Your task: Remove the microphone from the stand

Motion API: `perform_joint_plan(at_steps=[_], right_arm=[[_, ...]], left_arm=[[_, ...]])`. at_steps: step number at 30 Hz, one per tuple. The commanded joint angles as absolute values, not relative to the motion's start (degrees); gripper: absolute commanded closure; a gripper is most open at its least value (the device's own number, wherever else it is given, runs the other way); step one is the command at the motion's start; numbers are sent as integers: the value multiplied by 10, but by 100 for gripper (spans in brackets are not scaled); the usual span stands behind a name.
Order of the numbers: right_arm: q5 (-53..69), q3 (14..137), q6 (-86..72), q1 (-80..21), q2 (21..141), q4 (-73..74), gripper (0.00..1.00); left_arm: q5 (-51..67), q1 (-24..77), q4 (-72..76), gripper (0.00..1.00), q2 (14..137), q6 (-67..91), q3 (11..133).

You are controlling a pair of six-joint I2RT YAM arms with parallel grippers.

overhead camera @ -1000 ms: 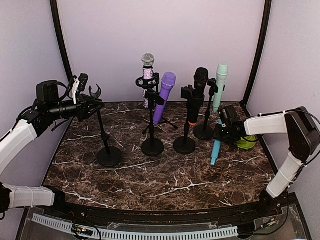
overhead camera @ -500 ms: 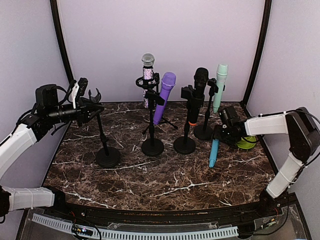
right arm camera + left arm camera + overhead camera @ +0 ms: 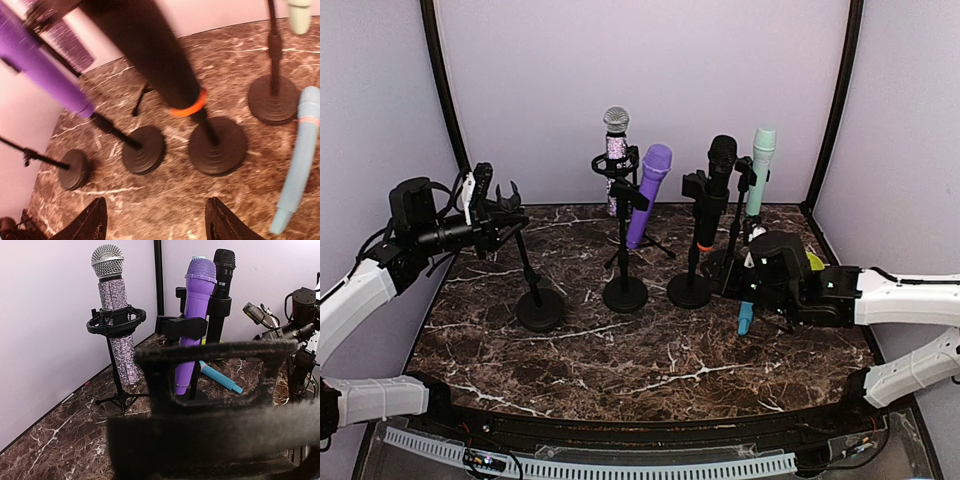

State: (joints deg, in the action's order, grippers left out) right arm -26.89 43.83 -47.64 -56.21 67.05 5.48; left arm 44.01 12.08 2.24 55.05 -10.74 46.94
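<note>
light-blue plastic microphone [image 3: 300, 150] lies flat on the dark marble worktop [image 3: 650, 370], off any stand. judged light, rigid and smooth; grasp mid-barrel. right tool [image 3: 156, 210] hovers released, empty. left tool [image 3: 492, 222] clenches the empty black stand [image 3: 527, 270] at its clip. black orange-ringed microphone [image 3: 720, 165] stands close, crowding access.

A dark marbled table [image 3: 650, 370] carries four round black stand bases, one at the left [image 3: 539, 310], two close together mid-table [image 3: 625, 294] and one further back, plus a tripod [image 3: 658, 246] and a blue microphone [image 3: 746, 318] lying flat.
</note>
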Motion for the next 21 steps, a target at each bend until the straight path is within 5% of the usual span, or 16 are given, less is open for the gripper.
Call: perform_joint_plan(at_steps=[1, 9, 14, 16, 21], right_arm=[[-297, 452, -487, -669, 706, -44, 32], [-183, 614, -424, -715, 901, -134, 31], [-85, 731, -383, -711, 1027, -145, 32], [-42, 764, -381, -703, 1071, -156, 32], [59, 836, -420, -678, 1169, -190, 33]], left_arm=[[484, 118, 145, 98, 548, -111, 453], [482, 118, 166, 92, 586, -110, 444], [449, 114, 118, 58, 563, -119, 437], [440, 112, 99, 36, 551, -132, 430], [429, 109, 29, 13, 540, -156, 459]])
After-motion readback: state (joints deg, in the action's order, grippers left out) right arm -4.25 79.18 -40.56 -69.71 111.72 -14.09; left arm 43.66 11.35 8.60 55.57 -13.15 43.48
